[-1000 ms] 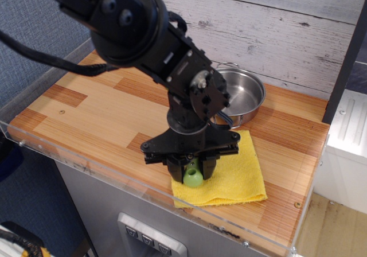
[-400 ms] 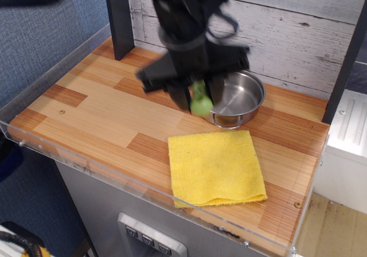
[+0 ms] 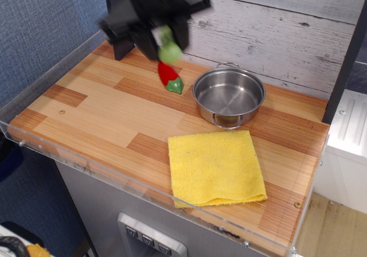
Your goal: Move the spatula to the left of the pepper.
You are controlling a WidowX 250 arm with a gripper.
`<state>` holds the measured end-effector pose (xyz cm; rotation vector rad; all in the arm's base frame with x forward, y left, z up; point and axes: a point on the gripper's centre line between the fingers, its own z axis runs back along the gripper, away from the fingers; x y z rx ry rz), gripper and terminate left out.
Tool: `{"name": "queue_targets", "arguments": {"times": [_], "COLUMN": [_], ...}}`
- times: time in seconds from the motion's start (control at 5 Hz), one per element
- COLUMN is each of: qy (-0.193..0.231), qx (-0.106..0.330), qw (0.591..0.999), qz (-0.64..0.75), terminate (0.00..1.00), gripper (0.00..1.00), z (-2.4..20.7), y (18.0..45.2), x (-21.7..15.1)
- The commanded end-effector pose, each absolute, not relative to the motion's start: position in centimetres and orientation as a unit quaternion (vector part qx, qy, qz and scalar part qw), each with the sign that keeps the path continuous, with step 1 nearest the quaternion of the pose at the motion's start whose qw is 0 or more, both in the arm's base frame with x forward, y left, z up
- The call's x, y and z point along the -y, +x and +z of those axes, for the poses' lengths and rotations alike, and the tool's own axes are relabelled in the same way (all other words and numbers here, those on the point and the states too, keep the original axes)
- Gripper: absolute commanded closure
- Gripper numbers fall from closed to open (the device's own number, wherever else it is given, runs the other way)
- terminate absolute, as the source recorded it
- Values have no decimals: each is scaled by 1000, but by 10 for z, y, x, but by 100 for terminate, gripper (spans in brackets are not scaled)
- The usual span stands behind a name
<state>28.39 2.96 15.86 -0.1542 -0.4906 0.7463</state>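
Observation:
My black gripper (image 3: pixel 163 42) hangs above the back of the counter, shut on the spatula (image 3: pixel 170 51). Only the spatula's light-green rounded handle shows, poking down between the fingers; its grey blade is hidden inside the gripper. Just below and in front lies the red pepper (image 3: pixel 168 75) on the wood, its green stem cap pointing toward the front right. The handle end hovers right over the pepper's upper part, and the gripper is blurred by motion.
A steel pot (image 3: pixel 229 96) stands to the right of the pepper. A yellow cloth (image 3: pixel 216 166) lies near the front edge. A dark post (image 3: pixel 119 45) rises at the back left. A clear plastic rim (image 3: pixel 86 165) lines the counter's front and left sides.
The gripper lifted the spatula off the yellow cloth, carried it back and leftward past the pot, and now holds it over the pepper, which the arm had hidden before.

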Motion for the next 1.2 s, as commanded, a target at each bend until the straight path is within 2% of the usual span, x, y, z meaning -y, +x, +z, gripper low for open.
{"name": "queue_targets", "arguments": {"times": [0.0, 0.2, 0.4, 1.0], "qy": [-61, -54, -47, -13], "qx": [241, 230, 218, 190], "qw": [881, 871, 868, 859], "qz": [402, 430, 444, 474], "terminate": [0, 0, 0, 0], "gripper": [100, 100, 100, 100], "z": [161, 146, 127, 91], "y": [299, 312, 327, 345], "x": [-85, -109, -111, -129]}}
